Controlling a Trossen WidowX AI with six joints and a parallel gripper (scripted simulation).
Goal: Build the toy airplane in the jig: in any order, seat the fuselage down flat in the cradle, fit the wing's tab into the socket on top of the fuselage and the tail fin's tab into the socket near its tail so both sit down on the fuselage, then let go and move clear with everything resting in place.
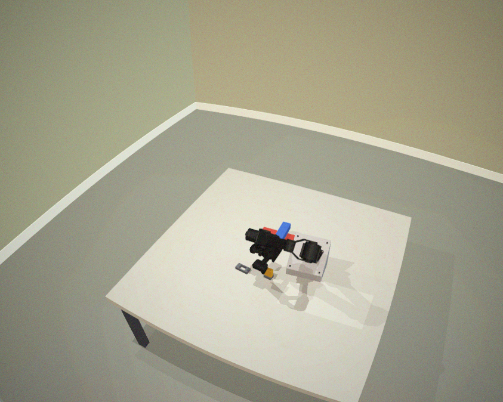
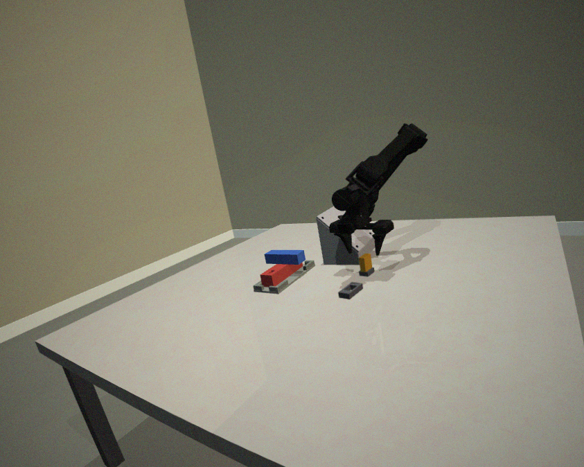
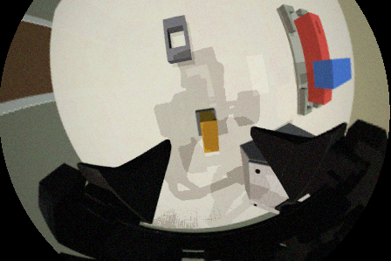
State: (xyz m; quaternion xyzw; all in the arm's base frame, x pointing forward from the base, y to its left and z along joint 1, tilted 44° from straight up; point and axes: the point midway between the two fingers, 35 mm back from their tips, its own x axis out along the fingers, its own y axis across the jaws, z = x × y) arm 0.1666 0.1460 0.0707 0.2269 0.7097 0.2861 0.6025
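Fuselage [image 1: 270, 229] [image 2: 276, 274] [image 3: 315, 51] and wing [image 1: 283, 229] [image 2: 285, 256] [image 3: 332, 73] look done, the first lying in the cradle [image 2: 275, 289] [image 3: 301, 61], the second across its top, though the pictures cannot prove the tab fully home. Left to do is the fin [image 1: 268, 272] [image 2: 365, 262] [image 3: 209, 135], upright in its dark holder [image 1: 268, 277] [image 2: 366, 272] [image 3: 199, 121], well apart from the cradle, on the same side of it as the loose grey frame [image 1: 243, 268] [image 2: 346, 292] [image 3: 177, 57]. Beside the cradle and above the fin, the gripper [image 2: 364, 252] [image 3: 211, 138] hangs with fingers spread wide, holding and touching nothing.
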